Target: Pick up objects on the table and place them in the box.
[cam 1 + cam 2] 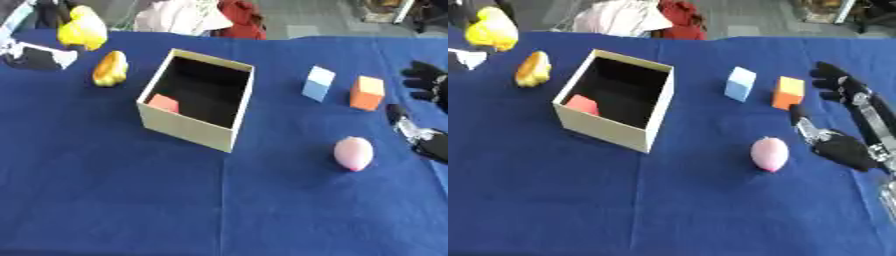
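Blue cloth (175, 200) fills the near part of both views, a smooth dark-blue cover over the whole table with a faint fold line running from the box toward the near edge. On it, toward the right, lies a pale pink egg-shaped object (769, 153), its narrower end pointing toward the camera. Just right of it the robot's right hand (846, 150) reaches in from the right edge, black with silver joints; its fingers are spread and fairly straight, the thumb angled toward the orange cube but apart from it, and it has hold of nothing. Beyond the hand stands an orange cube (787, 93), and just left of that a light-blue cube (740, 84), the two near each other but not touching. Left of centre sits the open cream-coloured cardboard box (602, 131), dark inside, with a red block (583, 104) lying in its near-left corner. Left of the box a yellow-orange rounded object (533, 69) rests on the cloth, and farther back at the left edge is a bright yellow lumpy object (490, 29). Past the table's far edge there is grey floor, with white cloth (619, 19) and a red item (680, 20) heaped there. The left hand shows at the left edge in both views, holding the bright yellow object.
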You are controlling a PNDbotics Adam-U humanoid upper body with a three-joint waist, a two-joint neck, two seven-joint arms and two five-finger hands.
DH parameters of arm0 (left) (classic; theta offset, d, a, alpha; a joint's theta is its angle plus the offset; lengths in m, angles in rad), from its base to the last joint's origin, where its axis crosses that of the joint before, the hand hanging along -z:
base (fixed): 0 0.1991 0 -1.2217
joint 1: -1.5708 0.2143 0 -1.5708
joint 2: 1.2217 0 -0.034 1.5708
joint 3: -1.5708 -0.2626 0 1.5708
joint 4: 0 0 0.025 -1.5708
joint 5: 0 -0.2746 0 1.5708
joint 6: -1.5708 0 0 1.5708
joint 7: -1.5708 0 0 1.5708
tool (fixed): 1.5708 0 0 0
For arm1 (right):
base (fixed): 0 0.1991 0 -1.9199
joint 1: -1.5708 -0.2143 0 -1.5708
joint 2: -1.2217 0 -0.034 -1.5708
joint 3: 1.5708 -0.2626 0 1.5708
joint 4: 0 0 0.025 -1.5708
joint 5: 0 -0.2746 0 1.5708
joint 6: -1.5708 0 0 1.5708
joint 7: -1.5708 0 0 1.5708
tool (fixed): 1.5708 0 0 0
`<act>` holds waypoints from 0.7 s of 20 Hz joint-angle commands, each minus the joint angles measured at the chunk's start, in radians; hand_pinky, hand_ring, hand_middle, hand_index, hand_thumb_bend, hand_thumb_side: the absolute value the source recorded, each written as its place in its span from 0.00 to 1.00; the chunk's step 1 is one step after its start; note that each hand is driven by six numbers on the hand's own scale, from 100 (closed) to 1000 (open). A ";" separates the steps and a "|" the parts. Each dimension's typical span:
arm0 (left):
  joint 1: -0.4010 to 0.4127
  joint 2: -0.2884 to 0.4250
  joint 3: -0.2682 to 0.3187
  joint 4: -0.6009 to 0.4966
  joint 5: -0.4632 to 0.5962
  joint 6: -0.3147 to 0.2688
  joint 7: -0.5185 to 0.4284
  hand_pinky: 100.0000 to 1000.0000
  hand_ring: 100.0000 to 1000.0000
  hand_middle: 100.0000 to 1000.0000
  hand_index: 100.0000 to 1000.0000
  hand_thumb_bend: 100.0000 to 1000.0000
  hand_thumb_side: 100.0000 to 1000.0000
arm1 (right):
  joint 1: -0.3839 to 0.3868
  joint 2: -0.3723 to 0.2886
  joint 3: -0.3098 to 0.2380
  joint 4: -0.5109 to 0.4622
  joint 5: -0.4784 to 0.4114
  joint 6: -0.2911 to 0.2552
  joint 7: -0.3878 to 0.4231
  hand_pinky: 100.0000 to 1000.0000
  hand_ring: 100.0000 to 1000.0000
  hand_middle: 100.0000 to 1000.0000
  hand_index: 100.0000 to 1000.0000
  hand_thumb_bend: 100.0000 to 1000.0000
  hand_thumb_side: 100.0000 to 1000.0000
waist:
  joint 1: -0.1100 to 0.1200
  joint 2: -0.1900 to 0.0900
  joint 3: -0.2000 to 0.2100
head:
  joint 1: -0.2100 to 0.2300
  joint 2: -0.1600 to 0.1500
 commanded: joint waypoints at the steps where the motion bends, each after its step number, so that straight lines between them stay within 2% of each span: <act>1: -0.068 -0.004 -0.059 -0.014 0.010 -0.030 -0.045 0.55 0.43 0.32 0.49 0.32 0.00 | -0.013 -0.010 -0.003 -0.009 -0.009 -0.002 0.005 0.85 0.88 0.87 0.98 0.14 0.42 | 0.002 -0.033 -0.006 | -0.002 -0.007; 7: -0.157 -0.061 -0.183 0.058 -0.015 -0.090 -0.141 0.56 0.44 0.33 0.50 0.31 0.00 | -0.015 -0.007 0.000 -0.007 -0.011 -0.003 0.009 0.85 0.88 0.87 0.98 0.15 0.43 | -0.001 -0.032 -0.020 | -0.003 -0.012; 12: -0.181 -0.102 -0.233 0.128 -0.023 -0.112 -0.185 0.60 0.48 0.38 0.55 0.34 0.00 | -0.017 -0.004 0.002 -0.006 -0.012 -0.004 0.011 0.85 0.88 0.87 0.98 0.14 0.43 | -0.001 -0.028 -0.023 | -0.005 -0.015; 14: -0.181 -0.111 -0.244 0.142 -0.016 -0.118 -0.194 0.64 0.53 0.44 0.61 0.40 0.00 | -0.018 -0.004 0.002 -0.006 -0.012 -0.004 0.011 0.85 0.88 0.87 0.98 0.14 0.43 | 0.000 -0.026 -0.024 | -0.005 -0.017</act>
